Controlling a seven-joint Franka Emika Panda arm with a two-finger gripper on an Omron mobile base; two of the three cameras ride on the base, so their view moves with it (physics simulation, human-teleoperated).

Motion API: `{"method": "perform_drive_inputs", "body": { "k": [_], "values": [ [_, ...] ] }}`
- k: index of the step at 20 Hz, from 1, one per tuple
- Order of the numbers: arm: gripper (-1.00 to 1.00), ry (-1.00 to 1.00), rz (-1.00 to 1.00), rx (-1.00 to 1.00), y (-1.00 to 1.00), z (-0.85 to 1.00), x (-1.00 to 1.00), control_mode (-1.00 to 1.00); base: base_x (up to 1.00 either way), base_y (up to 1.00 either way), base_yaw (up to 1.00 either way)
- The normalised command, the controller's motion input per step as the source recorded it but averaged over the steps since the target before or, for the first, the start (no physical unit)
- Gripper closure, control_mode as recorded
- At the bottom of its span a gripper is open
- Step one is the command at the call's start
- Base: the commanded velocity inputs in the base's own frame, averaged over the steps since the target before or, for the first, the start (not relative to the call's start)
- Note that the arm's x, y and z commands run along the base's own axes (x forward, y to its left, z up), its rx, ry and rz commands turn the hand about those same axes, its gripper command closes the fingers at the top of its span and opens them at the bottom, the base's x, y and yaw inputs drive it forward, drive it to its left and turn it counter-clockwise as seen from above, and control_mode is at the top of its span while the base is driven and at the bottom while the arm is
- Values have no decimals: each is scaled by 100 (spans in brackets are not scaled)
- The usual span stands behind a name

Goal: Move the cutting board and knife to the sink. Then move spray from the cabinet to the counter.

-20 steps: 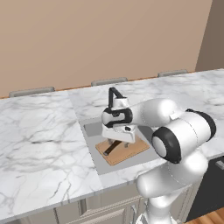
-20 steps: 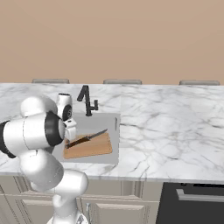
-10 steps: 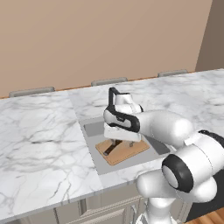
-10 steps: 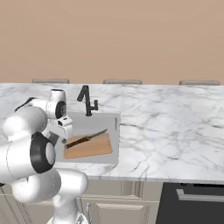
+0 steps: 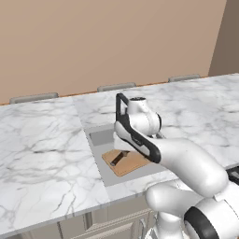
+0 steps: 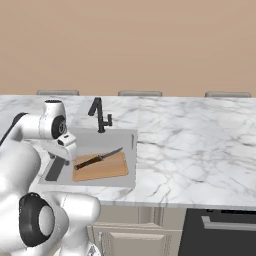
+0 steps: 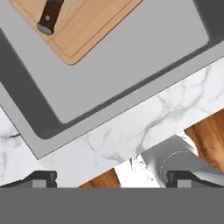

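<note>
Marble counter (image 6: 190, 150) surrounds the sink (image 6: 120, 137) where the cutting board (image 6: 102, 169) lies with the knife (image 6: 97, 158) on it, my gripper (image 7: 111, 178) wide and empty, so I'd judge both stiff, the knife best taken by its handle.

A dark faucet (image 6: 99, 114) is seen upright at the back rim of the basin. A plain tan wall (image 6: 140, 45) is seen behind. Three grey chair backs (image 6: 140, 93) are lined along the far edge. A wood floor (image 7: 210, 135) is shown below.
</note>
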Motion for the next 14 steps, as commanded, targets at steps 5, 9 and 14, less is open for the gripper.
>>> {"method": "perform_drive_inputs", "body": {
  "k": [5,9,14],
  "values": [
    [-100,-13,6,0,-4,24,-45,-100,0,0,0],
    [-100,-10,10,0,0,19,-34,-100,0,0,0],
    [-100,-4,12,1,0,9,-13,-100,0,0,0]
  ]
}}
